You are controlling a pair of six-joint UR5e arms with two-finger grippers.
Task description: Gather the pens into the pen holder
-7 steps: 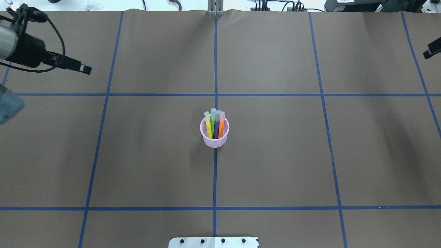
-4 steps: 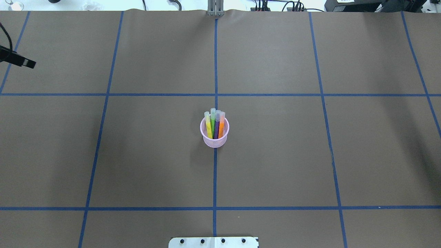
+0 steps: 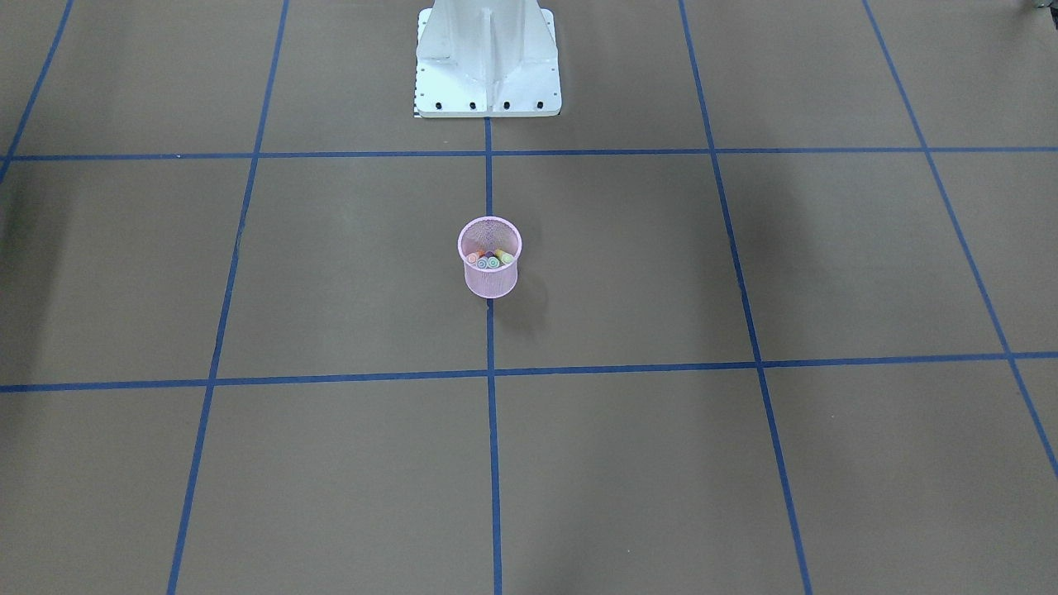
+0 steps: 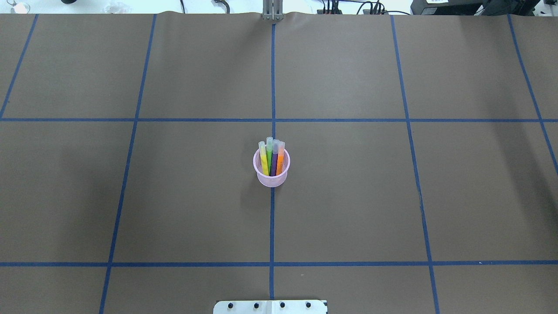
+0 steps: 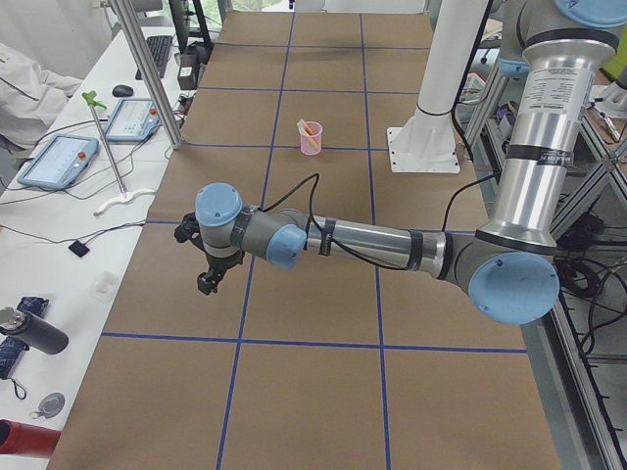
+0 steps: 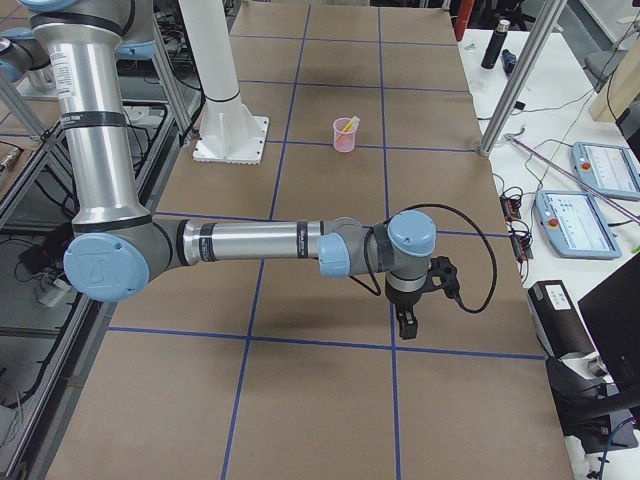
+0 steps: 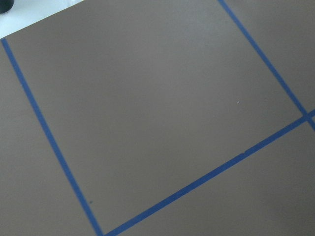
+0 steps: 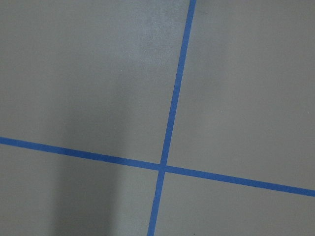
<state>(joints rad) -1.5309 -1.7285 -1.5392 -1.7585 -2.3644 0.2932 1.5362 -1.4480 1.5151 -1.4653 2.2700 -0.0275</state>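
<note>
The pink mesh pen holder (image 4: 271, 180) stands upright on the centre tape line, also seen from the front (image 3: 491, 283) and from the ends (image 5: 311, 147) (image 6: 344, 140). Inside it lean the yellow pen (image 4: 263, 159), green pen (image 4: 269, 153), purple pen (image 4: 274, 158) and orange pen (image 4: 280, 158), caps up (image 3: 489, 260). My left gripper (image 5: 208, 284) hangs over the table's left end, far from the cup, and I cannot tell its state. My right gripper (image 6: 405, 325) hangs over the right end, state likewise unclear. The wrist views show paper and tape, the left one also a strip of white bench and a dark object.
The white base plate (image 4: 270, 306) and pedestal (image 3: 488, 58) sit at the robot's side of the table. Tablets (image 5: 61, 162) (image 6: 585, 222), bottles (image 5: 29, 333) and cables lie on the bench along the long side opposite the robot. Aluminium posts (image 5: 147, 78) (image 6: 510, 95) stand at the edges.
Both grippers have drawn outward and left the overhead view, the left one off the left edge, the right one off the right edge. The cup and pens have not moved.
</note>
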